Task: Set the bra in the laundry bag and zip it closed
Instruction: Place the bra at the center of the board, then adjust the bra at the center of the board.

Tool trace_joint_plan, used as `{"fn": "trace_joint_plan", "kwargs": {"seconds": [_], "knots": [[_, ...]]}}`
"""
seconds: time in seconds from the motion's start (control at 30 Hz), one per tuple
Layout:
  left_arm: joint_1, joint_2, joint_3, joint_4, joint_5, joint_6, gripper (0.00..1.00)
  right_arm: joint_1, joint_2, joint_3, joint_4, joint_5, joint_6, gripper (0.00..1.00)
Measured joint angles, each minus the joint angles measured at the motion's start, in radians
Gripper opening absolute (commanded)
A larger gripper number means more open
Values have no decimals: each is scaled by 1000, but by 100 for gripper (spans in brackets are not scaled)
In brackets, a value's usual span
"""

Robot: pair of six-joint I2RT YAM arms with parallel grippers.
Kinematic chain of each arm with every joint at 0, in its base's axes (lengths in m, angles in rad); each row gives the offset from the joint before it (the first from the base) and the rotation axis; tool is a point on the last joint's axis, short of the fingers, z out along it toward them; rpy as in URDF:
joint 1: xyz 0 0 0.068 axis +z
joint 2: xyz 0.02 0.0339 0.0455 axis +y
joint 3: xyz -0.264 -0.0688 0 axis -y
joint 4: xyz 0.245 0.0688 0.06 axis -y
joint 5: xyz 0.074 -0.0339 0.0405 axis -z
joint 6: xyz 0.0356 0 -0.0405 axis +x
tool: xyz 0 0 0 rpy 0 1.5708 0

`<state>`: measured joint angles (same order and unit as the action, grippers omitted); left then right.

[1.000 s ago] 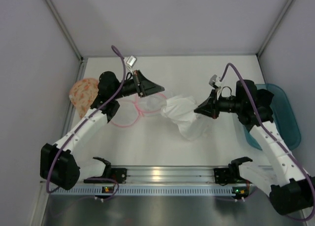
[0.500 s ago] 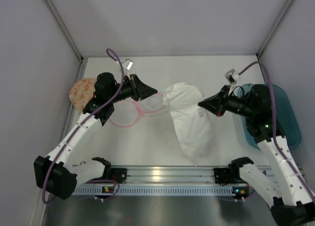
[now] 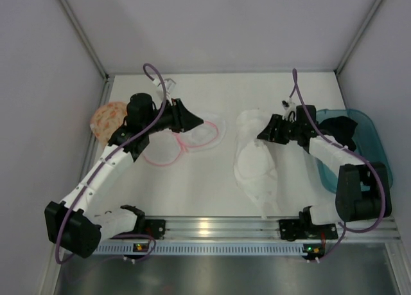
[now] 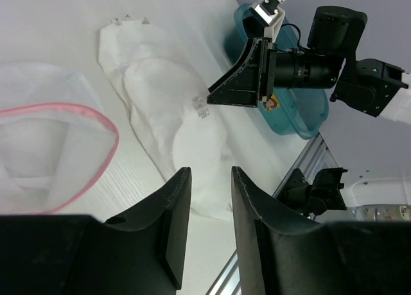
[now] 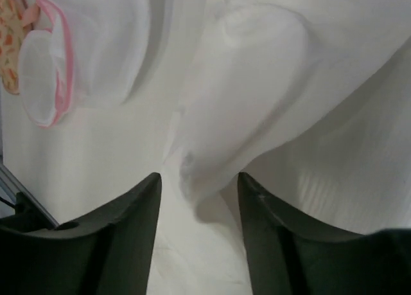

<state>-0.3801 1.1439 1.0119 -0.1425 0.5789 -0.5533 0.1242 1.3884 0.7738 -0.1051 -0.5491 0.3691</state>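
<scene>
While both my arms reach over the counter [image 3: 192,186], a white cloth [image 3: 255,163] lies crumpled right of its middle, trailing toward the near edge. At the right sits the teal tub [image 3: 372,147]; the black heap inside it looks like the bra [image 3: 342,124]. Left of the cloth lies the pink-rimmed pouch [image 3: 202,135]. The bag [image 3: 106,118] is at the left edge, partly behind my left arm. My left gripper [image 4: 210,179] hovers over the pouch, jaws narrowly apart, empty. My right gripper [image 5: 198,179], jaws parted wider, hangs empty above the cloth.
</scene>
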Motion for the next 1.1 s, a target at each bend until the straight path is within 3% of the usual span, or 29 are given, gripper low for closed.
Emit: {"fn": "trace_joint_plan", "kwargs": {"seconds": [0.03, 0.2, 0.4, 0.57, 0.7, 0.87, 1.1], "knots": [[0, 0, 0, -5, -5, 5, 40, -12, 13, 1, -14, 0, -11, 65], [0, 0, 2, -45, -34, 36, 41, -79, -15, 107, -205, -5, -199, 68], [0, 0, 19, -84, -61, 82, 40, -93, -121, 372, -603, -102, -800, 61], [25, 7, 55, -97, -71, 76, 40, 49, -222, 357, -895, -96, -1191, 60], [136, 63, 105, -100, -31, 28, 41, 285, -262, 220, -961, -21, -1274, 58], [249, 122, 138, -135, -19, 5, 45, 640, -264, 92, -957, 92, -1234, 59], [311, 141, 185, -166, -14, -5, 45, 754, -153, 71, -912, 175, -1178, 54]]}}
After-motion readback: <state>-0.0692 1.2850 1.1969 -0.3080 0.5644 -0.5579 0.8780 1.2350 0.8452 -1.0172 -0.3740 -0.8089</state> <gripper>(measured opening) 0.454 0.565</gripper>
